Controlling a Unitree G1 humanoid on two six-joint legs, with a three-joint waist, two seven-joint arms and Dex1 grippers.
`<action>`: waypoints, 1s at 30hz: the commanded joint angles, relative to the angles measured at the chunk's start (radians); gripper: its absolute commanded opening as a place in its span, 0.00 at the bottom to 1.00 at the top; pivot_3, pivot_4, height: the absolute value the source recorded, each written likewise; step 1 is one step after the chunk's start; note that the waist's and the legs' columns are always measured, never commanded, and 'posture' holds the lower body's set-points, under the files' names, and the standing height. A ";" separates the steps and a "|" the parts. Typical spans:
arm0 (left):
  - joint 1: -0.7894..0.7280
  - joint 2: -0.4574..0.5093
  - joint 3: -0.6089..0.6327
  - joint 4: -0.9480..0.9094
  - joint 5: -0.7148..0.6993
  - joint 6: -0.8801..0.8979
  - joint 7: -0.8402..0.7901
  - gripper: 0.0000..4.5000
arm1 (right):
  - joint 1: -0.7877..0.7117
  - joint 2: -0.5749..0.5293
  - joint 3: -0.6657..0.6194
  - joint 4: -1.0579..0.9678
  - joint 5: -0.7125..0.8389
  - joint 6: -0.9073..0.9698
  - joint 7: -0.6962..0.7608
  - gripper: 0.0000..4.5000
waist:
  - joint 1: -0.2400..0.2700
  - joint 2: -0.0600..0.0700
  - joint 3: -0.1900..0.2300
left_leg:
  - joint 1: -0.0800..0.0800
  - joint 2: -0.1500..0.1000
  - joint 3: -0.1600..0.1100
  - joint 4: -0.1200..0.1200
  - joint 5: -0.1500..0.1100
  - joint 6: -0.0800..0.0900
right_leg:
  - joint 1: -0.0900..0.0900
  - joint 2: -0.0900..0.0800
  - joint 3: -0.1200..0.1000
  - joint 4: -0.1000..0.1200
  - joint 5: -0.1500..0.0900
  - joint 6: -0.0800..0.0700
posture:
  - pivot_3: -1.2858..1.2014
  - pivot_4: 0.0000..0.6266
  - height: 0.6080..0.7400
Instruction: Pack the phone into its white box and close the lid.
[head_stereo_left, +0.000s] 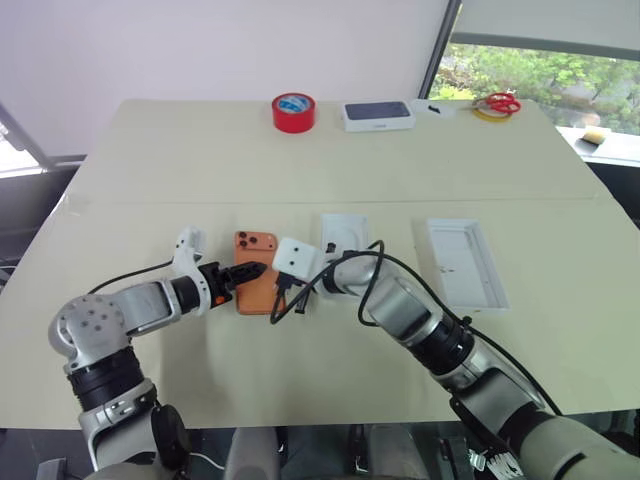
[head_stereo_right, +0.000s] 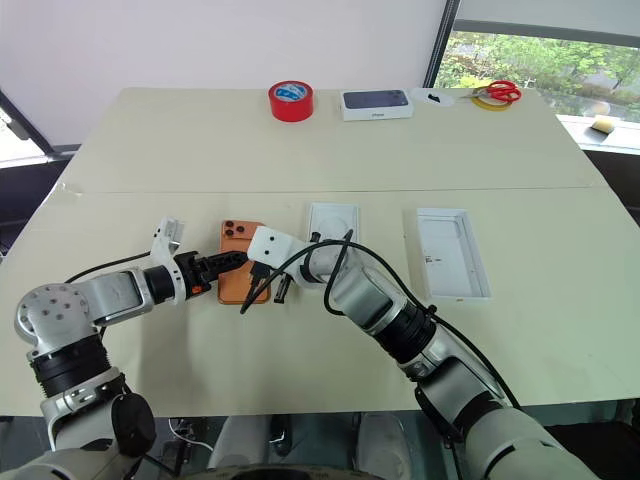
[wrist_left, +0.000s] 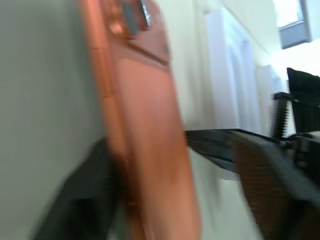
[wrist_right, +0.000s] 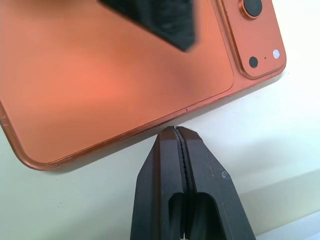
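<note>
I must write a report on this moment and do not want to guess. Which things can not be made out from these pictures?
- Left wrist view: motion blur hides whether the left gripper's fingers press the phone.
- Head views: the right wrist's white camera block covers the phone's right edge.
- Head views: print on the dark-blue-topped box is too small.
- Right wrist view: the phone's left end is cut off by the edge.

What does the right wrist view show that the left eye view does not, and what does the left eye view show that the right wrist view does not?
Right wrist view alone: the right gripper with its jaws pressed shut, its tips at the long edge of the phone.

Left eye view alone: the red tape roll, the dark-blue-topped white box, the scissors, a white tray and the white insert on the table.

Both: the copper-orange phone lying back up, and a finger of the left gripper over it.
</note>
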 joint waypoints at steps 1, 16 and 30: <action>0.003 0.010 0.016 -0.018 -0.015 0.009 0.005 0.24 | 0.013 0.000 0.008 -0.019 -0.003 0.011 0.007 0.00 | 0.000 0.000 0.000 | 0.000 0.000 0.000 0.000 0.000 0.000 | 0.000 0.000 0.000 0.000 0.000 0.000 | 0.52 0.24 0.93; -0.048 -0.104 0.164 0.018 -0.184 0.009 0.140 0.00 | 0.102 -0.081 -0.271 -0.304 0.113 -0.077 0.000 0.00 | 0.007 -0.003 0.001 | -0.001 0.000 0.000 -0.001 0.000 0.001 | -0.001 -0.001 0.000 -0.001 0.000 0.000 | 0.52 0.24 0.93; -0.190 -0.350 -0.060 0.113 -0.157 -0.150 0.256 0.00 | 0.521 -0.414 -0.837 -0.511 0.452 -0.026 0.142 0.00 | 0.032 -0.008 0.004 | -0.002 -0.002 -0.002 -0.002 -0.002 0.003 | 0.002 0.000 -0.002 -0.008 0.000 0.000 | 0.52 0.24 0.93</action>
